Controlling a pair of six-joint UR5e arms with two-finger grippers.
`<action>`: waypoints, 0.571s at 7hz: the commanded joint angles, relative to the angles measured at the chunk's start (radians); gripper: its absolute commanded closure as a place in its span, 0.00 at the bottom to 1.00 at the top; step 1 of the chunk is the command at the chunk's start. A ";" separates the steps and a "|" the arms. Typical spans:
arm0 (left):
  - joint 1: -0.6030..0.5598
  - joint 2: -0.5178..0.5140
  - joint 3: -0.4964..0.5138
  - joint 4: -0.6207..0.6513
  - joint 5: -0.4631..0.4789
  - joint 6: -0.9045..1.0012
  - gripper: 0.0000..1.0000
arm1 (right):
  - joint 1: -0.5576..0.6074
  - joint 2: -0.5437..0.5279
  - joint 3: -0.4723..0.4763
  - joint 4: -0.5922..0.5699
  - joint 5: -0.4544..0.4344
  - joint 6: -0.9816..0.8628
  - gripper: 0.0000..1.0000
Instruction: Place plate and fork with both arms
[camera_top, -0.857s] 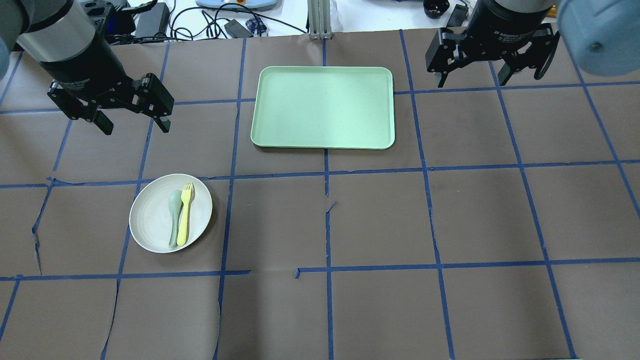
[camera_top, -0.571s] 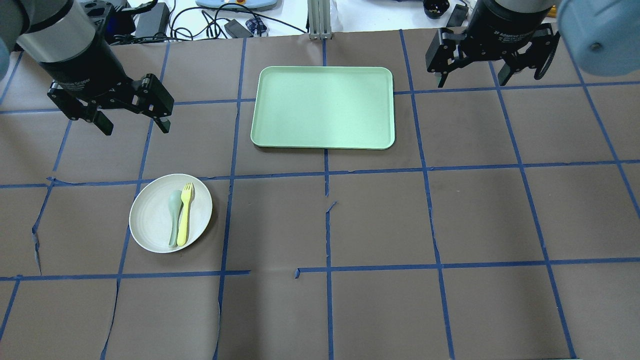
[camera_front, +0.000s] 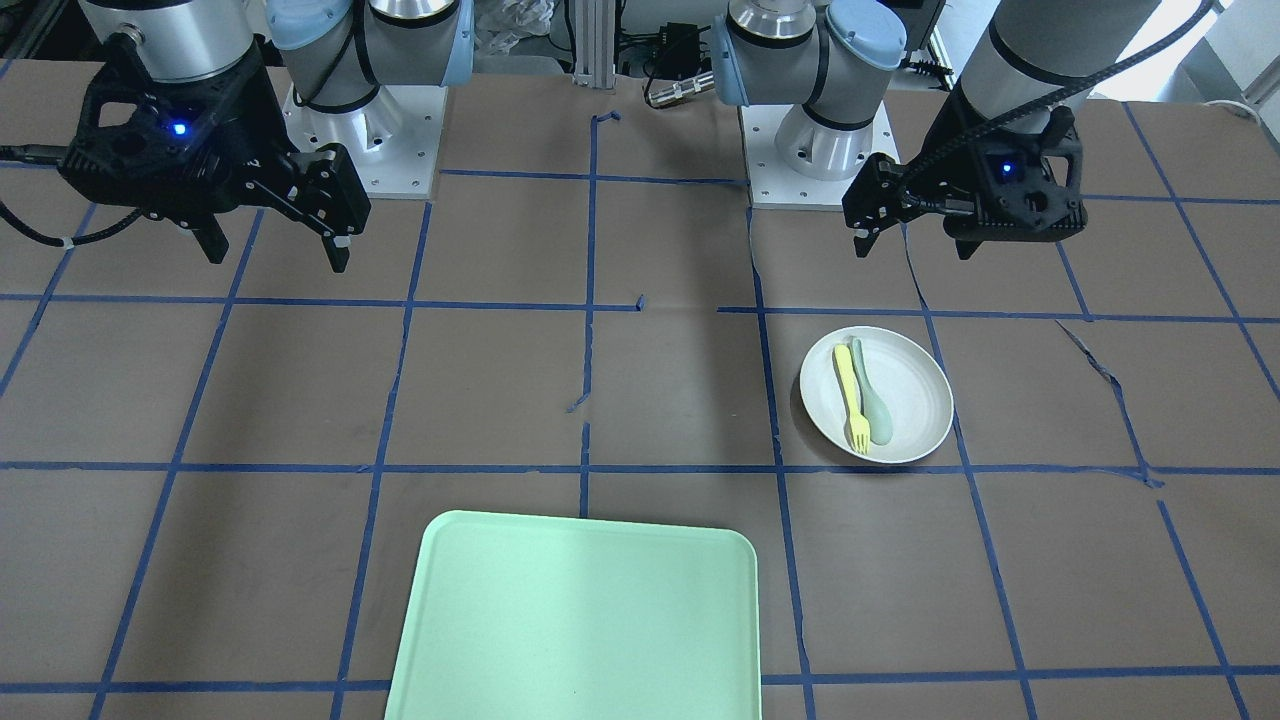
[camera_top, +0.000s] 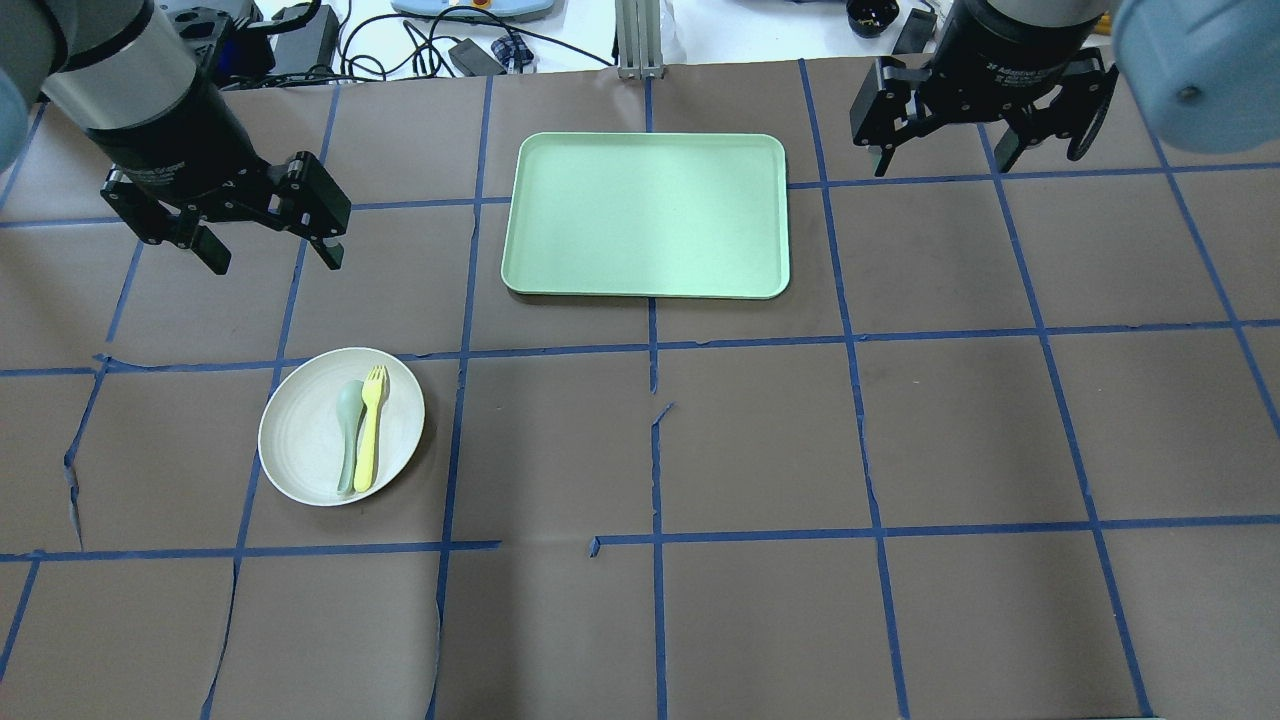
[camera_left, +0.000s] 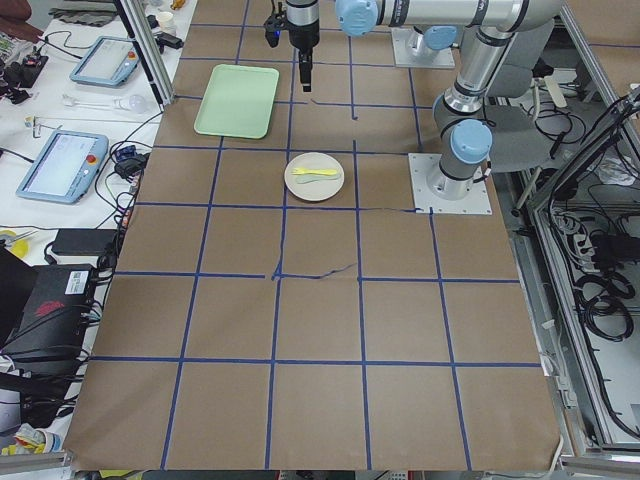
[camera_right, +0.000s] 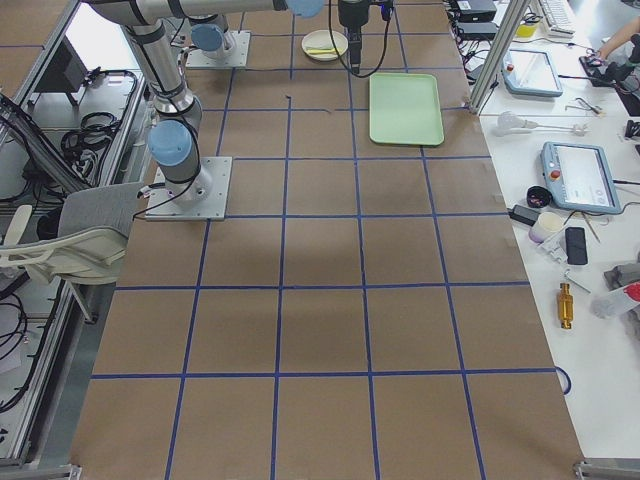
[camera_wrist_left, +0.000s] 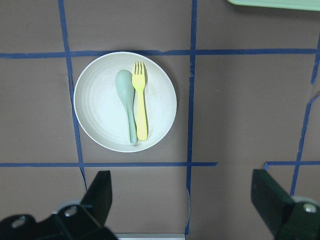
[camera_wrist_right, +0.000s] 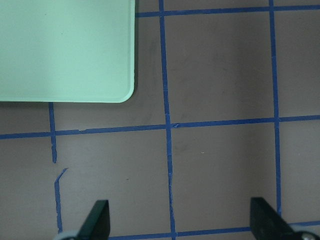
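Note:
The off-white plate (camera_top: 300, 445) lies on the brown table at the left, also in the left wrist view, but at the right in the front-facing view (camera_front: 915, 400). The pale yellow fork (camera_top: 369, 430) (camera_front: 851, 396) (camera_wrist_left: 141, 107) lies on it, beside a grey-green spoon (camera_top: 347, 435). My left gripper (camera_top: 273, 258) (camera_front: 912, 245) (camera_wrist_left: 185, 200) hangs open and empty above the table, beyond the plate. My right gripper (camera_top: 942, 163) (camera_front: 277, 255) (camera_wrist_right: 182, 222) is open and empty at the far right, right of the tray.
A rectangular mint-green tray (camera_top: 646, 215) (camera_front: 575, 620) (camera_wrist_right: 60, 45) lies at the far middle of the table. Blue tape lines grid the brown paper cover. Cables and devices lie beyond the far edge.
My left arm has shifted very slightly to the right. The plate, fork, spoon, tray and right arm have not moved.

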 joint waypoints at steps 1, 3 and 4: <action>0.000 0.000 -0.010 0.005 0.000 0.000 0.00 | 0.000 0.000 -0.001 0.000 0.000 0.000 0.00; 0.002 -0.005 -0.001 0.005 0.001 0.003 0.00 | 0.000 0.000 0.000 0.000 0.000 0.000 0.00; 0.003 -0.022 0.007 0.003 0.004 0.002 0.00 | 0.000 0.000 0.000 0.000 0.000 0.000 0.00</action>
